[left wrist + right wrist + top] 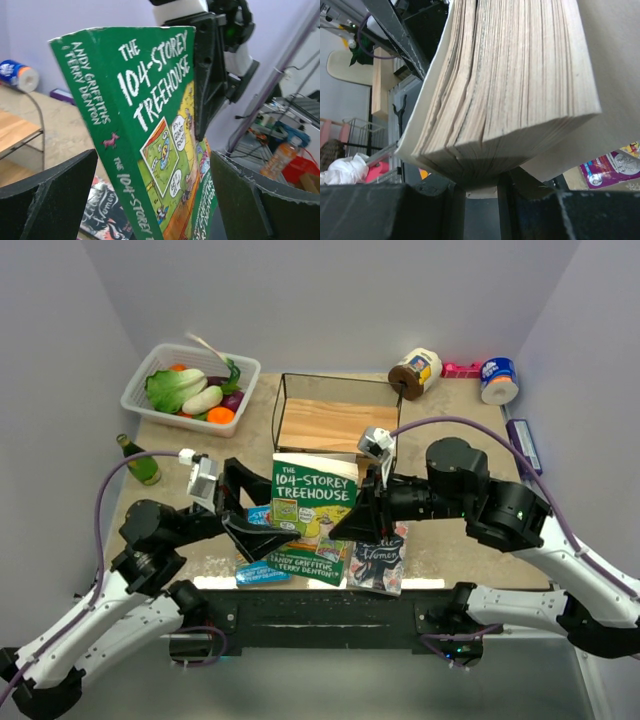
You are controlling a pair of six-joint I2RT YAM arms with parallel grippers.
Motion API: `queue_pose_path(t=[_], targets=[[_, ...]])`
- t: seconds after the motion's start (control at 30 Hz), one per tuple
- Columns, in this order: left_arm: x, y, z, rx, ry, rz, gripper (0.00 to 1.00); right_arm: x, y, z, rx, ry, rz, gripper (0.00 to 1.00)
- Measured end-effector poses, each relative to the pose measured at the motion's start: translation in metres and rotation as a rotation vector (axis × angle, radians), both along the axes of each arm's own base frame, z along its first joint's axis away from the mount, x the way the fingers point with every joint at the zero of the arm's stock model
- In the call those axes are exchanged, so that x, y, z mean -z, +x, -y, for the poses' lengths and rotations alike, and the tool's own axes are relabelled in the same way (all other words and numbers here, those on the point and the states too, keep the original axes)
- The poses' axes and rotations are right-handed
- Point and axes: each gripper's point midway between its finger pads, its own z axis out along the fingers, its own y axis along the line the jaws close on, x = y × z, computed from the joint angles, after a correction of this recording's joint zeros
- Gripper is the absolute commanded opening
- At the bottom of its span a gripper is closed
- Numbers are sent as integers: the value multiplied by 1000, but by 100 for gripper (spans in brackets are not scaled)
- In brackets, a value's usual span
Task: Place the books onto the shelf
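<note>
**A:** Where is the green Treehouse book (312,502) found?

**B:** It is held up off the table (450,540), cover turned toward the overhead camera. It is placed in front of the shelf (320,425), whose wooden board is seen just behind it.

**A:** By what is it gripped?

**B:** It is clamped by the right gripper (352,525) at the page-edge side. In the right wrist view, the jaws are seen closed on the cream pages.

**A:** And how is the left gripper (268,520) set?

**B:** It is spread wide, and the book's spine side is framed between its two fingers. Whether the book is touched by them cannot be told.

**A:** Are other books seen?

**B:** The grey Little Women book (380,558) is laid flat on the table below the right gripper. A blue-covered book (262,574) is seen at the near edge, under the left gripper.
</note>
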Motion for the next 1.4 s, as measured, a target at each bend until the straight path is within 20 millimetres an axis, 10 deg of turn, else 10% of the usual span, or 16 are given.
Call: queue_pose_path(t=[0.33, 0.4, 0.67, 0.97, 1.23, 1.4], targets=[[16, -17, 18, 270, -23, -1, 17, -5, 0, 3, -27, -4, 41, 1], [16, -15, 16, 279, -27, -10, 0, -3, 4, 2, -19, -11, 49, 16], [22, -4, 11, 246, 12, -22, 0, -14, 39, 16, 207, -27, 111, 71], [-1, 63, 3, -120, 31, -74, 0, -60, 98, 93, 777, 135, 176, 77], [-1, 119, -43, -545, -83, -125, 0, 42, 129, 75, 904, 49, 100, 76], [16, 157, -31, -676, -26, -122, 0, 49, 152, 83, 1047, 15, 132, 75]])
